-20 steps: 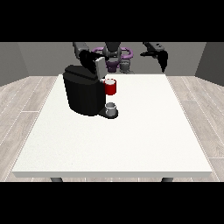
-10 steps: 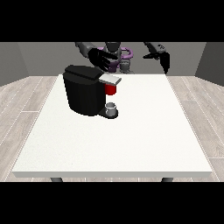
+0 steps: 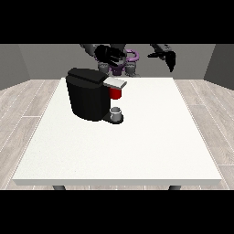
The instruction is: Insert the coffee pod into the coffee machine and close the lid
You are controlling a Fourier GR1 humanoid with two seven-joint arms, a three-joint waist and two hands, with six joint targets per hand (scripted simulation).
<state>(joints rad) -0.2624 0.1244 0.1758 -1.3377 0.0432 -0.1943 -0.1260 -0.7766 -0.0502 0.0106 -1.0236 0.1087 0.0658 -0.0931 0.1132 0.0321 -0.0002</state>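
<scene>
A black coffee machine (image 3: 87, 93) stands on the white table (image 3: 137, 137) towards the far left. Its grey lid (image 3: 115, 82) lies flat over the red pod holder (image 3: 115, 93). The coffee pod itself does not show. A small grey cup (image 3: 116, 113) sits on the machine's drip base. The hand at the view's left (image 3: 109, 54) hovers above and behind the machine, fingers spread, holding nothing. The hand at the view's right (image 3: 168, 57) hangs in the air over the table's far right edge, fingers relaxed and pointing down, with nothing in it.
The robot's purple and grey torso (image 3: 124, 64) stands behind the table's far edge. Wooden floor (image 3: 27, 105) surrounds the table.
The machine's lid has come down from raised to flat over the red holder. The hand at the view's left has lifted up and away from the machine.
</scene>
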